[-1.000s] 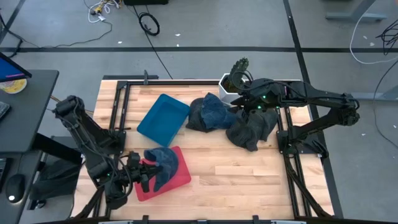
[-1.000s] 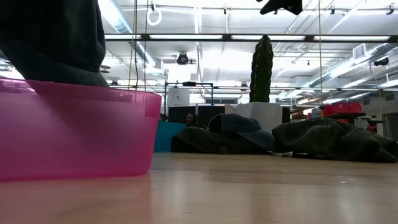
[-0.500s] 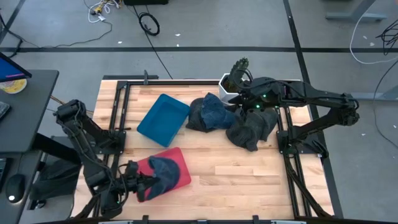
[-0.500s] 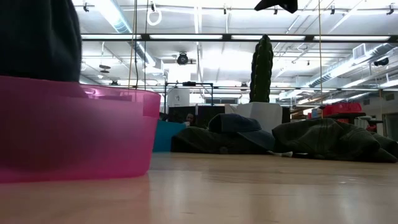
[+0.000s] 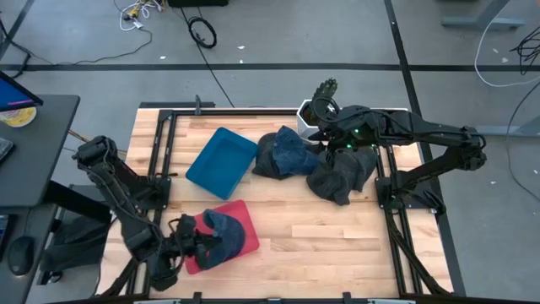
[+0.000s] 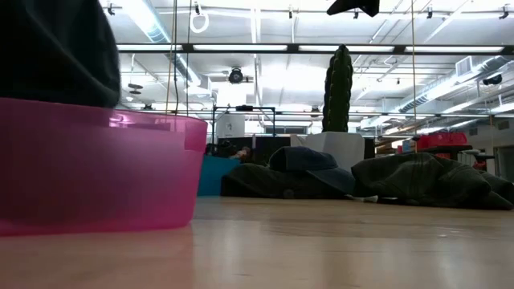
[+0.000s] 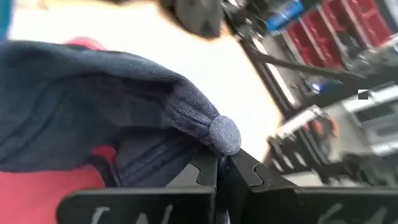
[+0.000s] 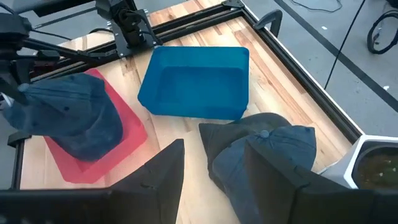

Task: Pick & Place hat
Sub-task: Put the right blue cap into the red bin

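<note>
A dark blue hat (image 5: 221, 235) hangs over the pink bin (image 5: 245, 241) at the table's near left. My left gripper (image 5: 192, 245) is shut on it. In the low view the hat (image 6: 56, 48) dips behind the bin's rim (image 6: 104, 128). My right gripper (image 8: 221, 168) stands open and high over the pile of hats (image 5: 291, 156) at the far right, touching nothing. From there I see the hat (image 8: 74, 115) over the pink bin (image 8: 134, 134). My left gripper pinches a bunched fold of the hat's cloth (image 7: 208, 152) between its two shut fingers, right beside the round button (image 7: 224, 134). The fingers come slanting down from the table's near left. The hat hangs away from them over the bin, slack, its lower part below the rim.
A blue bin (image 5: 221, 159) lies left of the hat pile. A darker heap of hats (image 5: 342, 176) sits at the right, under my right arm. A cactus (image 5: 323, 91) in a white pot (image 5: 305, 122) stands at the far edge. Bare wood lies at the near right.
My left gripper has sunk a little and drawn toward the table's near edge, still shut on the hat. The hat has come lower over the pink bin with it.
</note>
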Robot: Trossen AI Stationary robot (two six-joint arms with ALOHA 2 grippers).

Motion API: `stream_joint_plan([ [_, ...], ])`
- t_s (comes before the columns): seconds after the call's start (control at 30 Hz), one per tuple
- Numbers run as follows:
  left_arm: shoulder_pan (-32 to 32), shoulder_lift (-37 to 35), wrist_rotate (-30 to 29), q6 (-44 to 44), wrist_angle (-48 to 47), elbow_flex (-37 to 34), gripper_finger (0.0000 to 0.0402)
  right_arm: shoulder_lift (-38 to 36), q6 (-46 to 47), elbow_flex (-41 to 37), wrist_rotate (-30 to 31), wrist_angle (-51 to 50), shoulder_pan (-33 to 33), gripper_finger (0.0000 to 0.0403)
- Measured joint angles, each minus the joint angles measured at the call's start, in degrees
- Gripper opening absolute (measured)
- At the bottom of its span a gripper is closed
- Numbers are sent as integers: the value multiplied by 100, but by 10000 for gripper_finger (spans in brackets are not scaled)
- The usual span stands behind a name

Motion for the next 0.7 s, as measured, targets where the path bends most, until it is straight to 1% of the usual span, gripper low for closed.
stream_joint_plan([
  [0.3,609,401,34,-61,48,0,7,0,-5,0,-2,-2,0,170],
  [0.47,738,612,83,-61,201,2,7,0,1,0,-3,-4,0,170],
  [0.7,610,658,1153,-57,259,0,9,0,7,0,-4,-7,0,170],
])
